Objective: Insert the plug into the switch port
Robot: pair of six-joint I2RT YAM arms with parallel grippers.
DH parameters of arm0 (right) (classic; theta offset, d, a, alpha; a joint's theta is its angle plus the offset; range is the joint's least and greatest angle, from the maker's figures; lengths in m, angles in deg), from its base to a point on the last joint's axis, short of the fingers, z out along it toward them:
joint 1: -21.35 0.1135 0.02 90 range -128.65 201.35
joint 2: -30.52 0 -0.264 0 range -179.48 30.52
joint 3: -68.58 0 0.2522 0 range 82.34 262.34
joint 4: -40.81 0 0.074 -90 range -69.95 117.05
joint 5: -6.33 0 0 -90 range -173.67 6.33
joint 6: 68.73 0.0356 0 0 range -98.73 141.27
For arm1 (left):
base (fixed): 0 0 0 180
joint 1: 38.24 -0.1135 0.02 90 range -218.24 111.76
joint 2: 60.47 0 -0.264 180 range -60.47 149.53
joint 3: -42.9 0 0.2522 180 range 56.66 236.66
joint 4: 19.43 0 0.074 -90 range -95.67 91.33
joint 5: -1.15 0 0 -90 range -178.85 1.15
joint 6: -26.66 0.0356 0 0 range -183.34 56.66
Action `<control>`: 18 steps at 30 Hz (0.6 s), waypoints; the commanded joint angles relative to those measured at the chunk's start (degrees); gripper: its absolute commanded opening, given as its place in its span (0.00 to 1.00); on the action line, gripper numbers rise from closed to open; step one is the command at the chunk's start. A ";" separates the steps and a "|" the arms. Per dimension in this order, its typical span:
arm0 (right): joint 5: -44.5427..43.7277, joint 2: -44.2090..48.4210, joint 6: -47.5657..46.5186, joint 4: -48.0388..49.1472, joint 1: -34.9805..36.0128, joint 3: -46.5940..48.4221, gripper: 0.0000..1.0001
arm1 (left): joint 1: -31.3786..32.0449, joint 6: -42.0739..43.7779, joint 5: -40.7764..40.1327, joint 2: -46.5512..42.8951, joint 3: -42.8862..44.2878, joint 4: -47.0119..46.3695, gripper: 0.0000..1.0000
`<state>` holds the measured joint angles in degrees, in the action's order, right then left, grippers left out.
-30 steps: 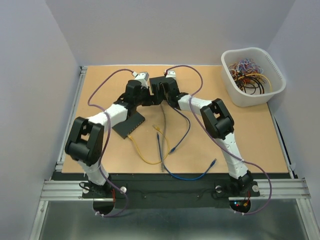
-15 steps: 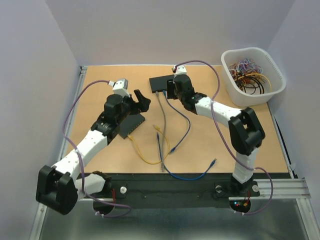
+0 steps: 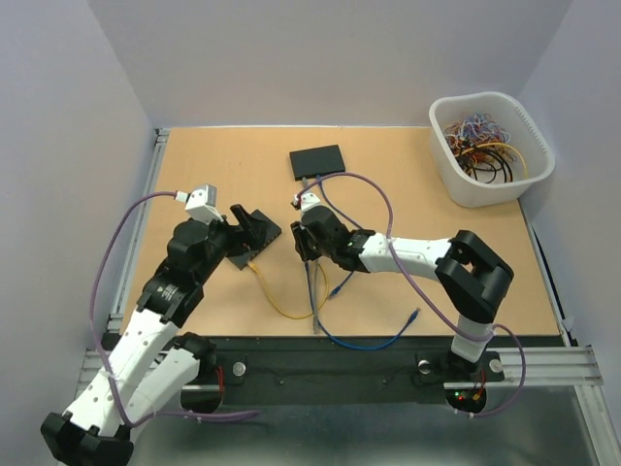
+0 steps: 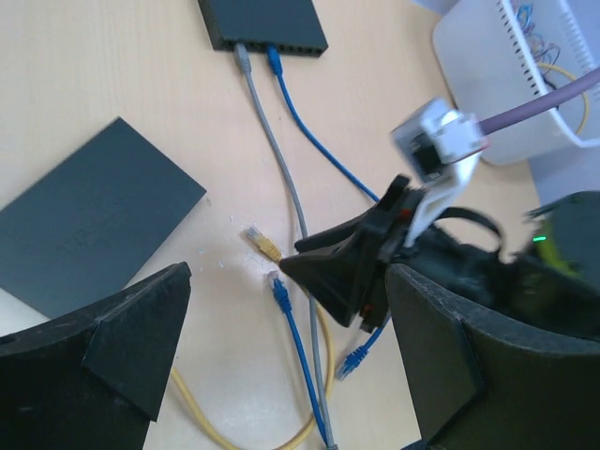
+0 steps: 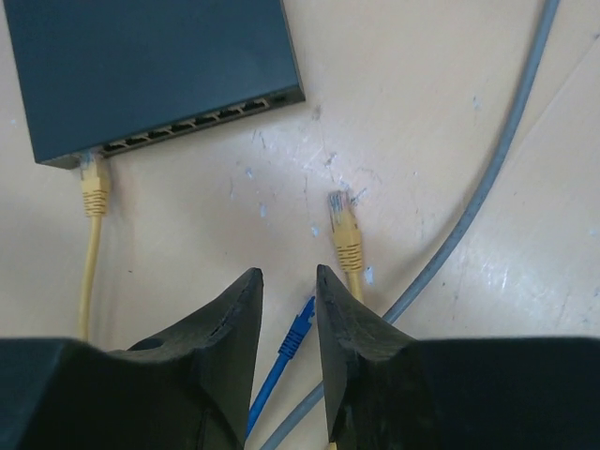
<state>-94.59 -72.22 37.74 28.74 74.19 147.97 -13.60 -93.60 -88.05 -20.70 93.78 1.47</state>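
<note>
1. Top view: the near switch (image 3: 262, 243) lies left of centre on the bench (image 3: 437, 262), partly under the left gripper (image 3: 250, 223). The right gripper (image 3: 304, 243) is low over loose cable ends at centre. A second switch (image 3: 315, 160) sits at upper centre.
2. Left wrist view: the left jaws stand wide, holding nothing. The yellow plug (image 4: 262, 246) and blue plug (image 4: 278, 286) lie free at centre frame.
3. Right wrist view: the right jaws are narrow, with the blue plug showing in the gap, not visibly pinched. The near switch at upper left has one yellow cable in its leftmost port. By my reading this is early: grasp, carry and insertion all remain.
</note>
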 commanded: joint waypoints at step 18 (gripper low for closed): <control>-2.53 -2.38 7.17 0.33 4.29 -6.48 0.31 | -0.03 5.04 -2.38 -7.95 3.75 5.08 0.99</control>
<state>-96.78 -76.09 42.75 29.26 77.27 142.48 -13.60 -89.69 -90.82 -28.59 97.41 7.93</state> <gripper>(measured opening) 0.315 0.986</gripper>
